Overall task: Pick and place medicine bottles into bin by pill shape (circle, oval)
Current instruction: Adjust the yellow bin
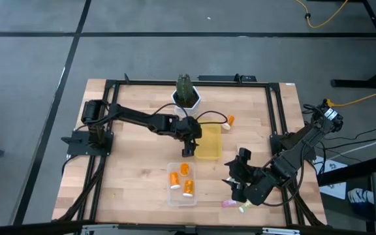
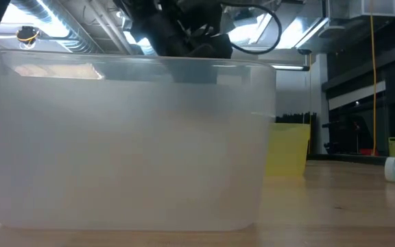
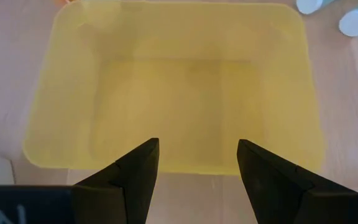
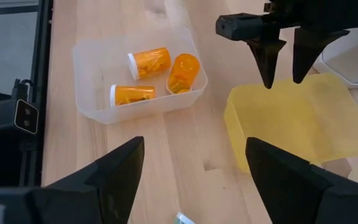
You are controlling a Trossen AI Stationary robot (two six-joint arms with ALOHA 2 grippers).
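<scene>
Left gripper (image 1: 188, 151) hangs over the near edge of the yellow bin (image 1: 209, 141), fingers (image 3: 138, 168) spread apart with nothing between them; the bin floor shows bare beneath. Open tabletop (image 1: 136, 170) on the bin's left side; the white plant pot (image 1: 187, 98) sits close behind the arm.

Clear bin (image 1: 182, 200) is just beside the yellow one, toward the front edge. It has three orange medicine bottles (image 4: 149, 62) with white caps, two lying on their sides and one standing upside down, near each other and away from both grippers.

One more orange bottle (image 1: 230, 121) lies on the wood by the yellow bin's far corner.

Right gripper (image 1: 235, 177) sits near the front right corner, wide open, empty. A pink vial (image 1: 228, 203) and a pale one, possibly green (image 1: 245, 208), lie just past it near the table edge.

Low view is mostly blocked by the clear bin wall.
</scene>
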